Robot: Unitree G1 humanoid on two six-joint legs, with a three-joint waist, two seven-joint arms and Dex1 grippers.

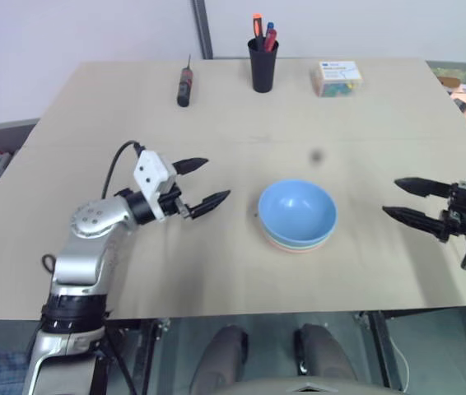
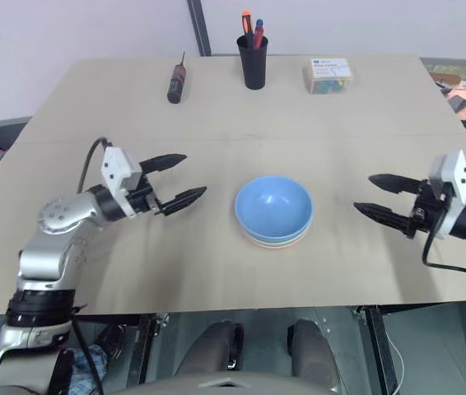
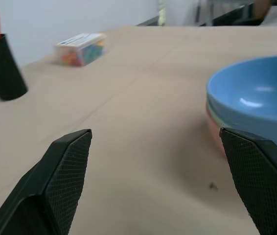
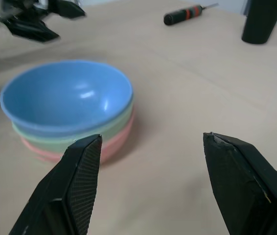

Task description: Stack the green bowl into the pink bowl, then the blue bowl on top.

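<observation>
Three bowls nested upright mid-table, both grippers spread and empty on either side.

The blue bowl (image 4: 67, 95) sits mouth up on top, in the green bowl (image 4: 75, 137), which sits in the pink bowl (image 4: 111, 147); being round, the stack has no long axis. From the head views only thin rims of green and pink show under the blue, and their insides are hidden. All three are plain and alike in size. The left gripper (image 1: 202, 183) hangs to the stack's left, fingers wide apart, pointing at it. The right gripper (image 2: 375, 195) faces it from the right, fingers apart, touching nothing. The table (image 1: 93, 107) is pale.
</observation>
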